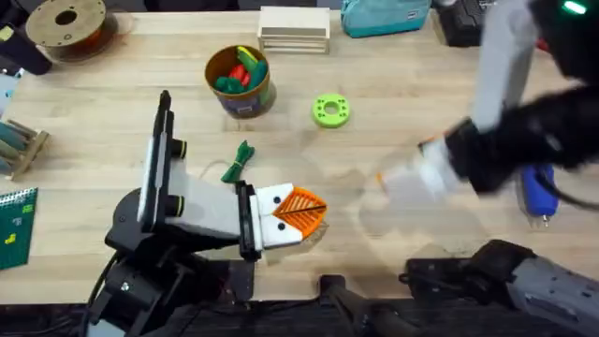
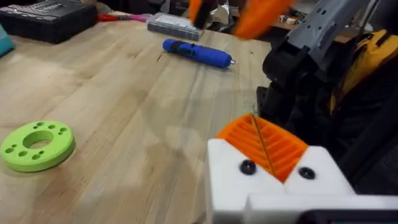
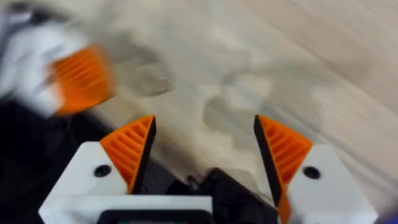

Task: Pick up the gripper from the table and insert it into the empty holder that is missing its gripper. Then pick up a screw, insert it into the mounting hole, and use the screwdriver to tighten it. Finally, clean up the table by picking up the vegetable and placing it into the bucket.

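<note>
— Grippers?
— My left gripper (image 1: 304, 214): ribbed orange pads pressed together, empty. My right gripper (image 3: 204, 155): jaws wide apart, empty.
— Items?
— Blue pen-shaped screwdriver (image 2: 197, 53) on bare wood; leafy vegetable (image 1: 240, 162) beside round bucket (image 1: 240, 82).

A robotics lab or maker's workshop was indicated. A pale wooden workbench (image 1: 393, 84) was seen, with the dark bases of two robot arms mounted at its near edge. A brown filament spool (image 1: 67, 25) of the sort used in 3D printing was placed at the far left corner, and a green spiral-bound notebook (image 1: 16, 225) lay at the left edge. A blue electric screwdriver (image 2: 197, 53) was laid on the bench, with a black tool case (image 2: 46, 17) and a small clear parts box (image 2: 173, 26) behind it. A cream-coloured box-like rack and a lime-green printed disc (image 1: 330, 109) were also noted.
</note>
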